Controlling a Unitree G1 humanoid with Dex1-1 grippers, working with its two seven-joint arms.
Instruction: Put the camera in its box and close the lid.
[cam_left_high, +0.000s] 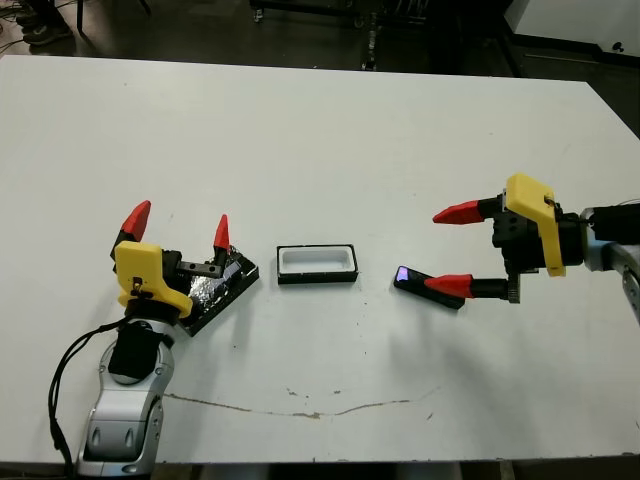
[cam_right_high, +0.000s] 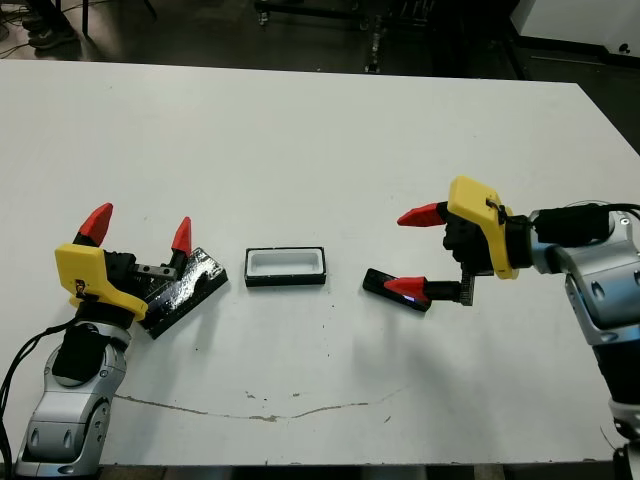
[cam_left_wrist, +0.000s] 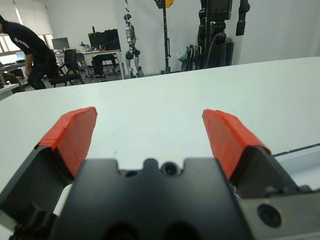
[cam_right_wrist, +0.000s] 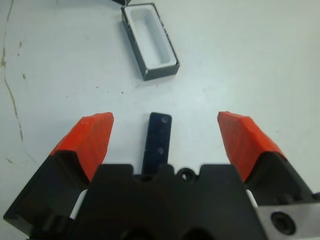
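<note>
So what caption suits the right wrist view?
Open right tool poised over the camera, empty box ahead.

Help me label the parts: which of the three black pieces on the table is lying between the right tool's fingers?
The camera: it lies flat between the open right tool. The box sits mid-table and the lid by the left tool.

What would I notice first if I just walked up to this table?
Probably the bright red fingertips: the right gripper is open over the little black camera. In the middle of the white table sits the empty box, and the shiny lid lies by the open left gripper.
</note>
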